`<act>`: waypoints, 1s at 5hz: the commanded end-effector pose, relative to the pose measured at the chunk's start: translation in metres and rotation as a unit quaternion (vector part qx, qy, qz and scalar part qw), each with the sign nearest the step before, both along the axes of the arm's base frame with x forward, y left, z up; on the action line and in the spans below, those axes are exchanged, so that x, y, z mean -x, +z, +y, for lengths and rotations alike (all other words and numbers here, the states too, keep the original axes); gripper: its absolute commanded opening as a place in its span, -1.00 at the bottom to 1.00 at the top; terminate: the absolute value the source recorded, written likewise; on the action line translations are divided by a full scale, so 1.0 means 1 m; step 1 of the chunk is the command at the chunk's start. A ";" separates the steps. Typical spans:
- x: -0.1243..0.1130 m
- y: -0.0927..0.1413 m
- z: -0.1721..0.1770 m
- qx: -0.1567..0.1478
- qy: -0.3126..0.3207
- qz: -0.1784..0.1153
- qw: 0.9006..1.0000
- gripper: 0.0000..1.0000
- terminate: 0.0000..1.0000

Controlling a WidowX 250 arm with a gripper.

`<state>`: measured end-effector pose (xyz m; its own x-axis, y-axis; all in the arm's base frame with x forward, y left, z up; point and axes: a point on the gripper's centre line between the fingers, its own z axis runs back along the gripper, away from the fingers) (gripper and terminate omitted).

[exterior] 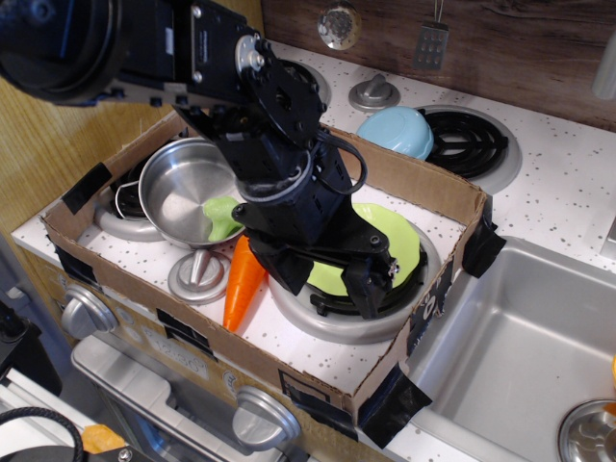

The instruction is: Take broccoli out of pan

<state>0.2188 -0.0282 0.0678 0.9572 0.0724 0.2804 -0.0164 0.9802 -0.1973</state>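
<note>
Gripper (371, 281) low over plate (409, 241), right of pan (183, 188) (we cannot tell jaw state); broccoli (221, 217) at pan's right rim.

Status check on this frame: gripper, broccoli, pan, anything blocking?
Gripper low over lime-green plate, jaw state unclear. Pan at left; pale-green piece at its rim, likely the broccoli, partly behind arm. Carrot beside pan.

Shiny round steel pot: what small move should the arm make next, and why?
Probably swing the black gripper left toward the shiny round steel pot. It hangs over the round lime-green plate, apart from the pot, while a pale-green lump, likely the broccoli, sits at the pot's right rim.
</note>
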 end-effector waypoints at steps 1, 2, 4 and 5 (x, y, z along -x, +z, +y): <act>0.000 0.000 0.000 0.000 0.000 0.000 1.000 1.00 -1.00; -0.013 0.010 0.020 0.011 0.074 0.000 0.997 1.00 -1.00; -0.031 0.041 0.066 -0.005 0.223 0.103 0.969 1.00 -1.00; -0.028 0.036 0.085 0.005 0.318 0.129 0.939 1.00 -1.00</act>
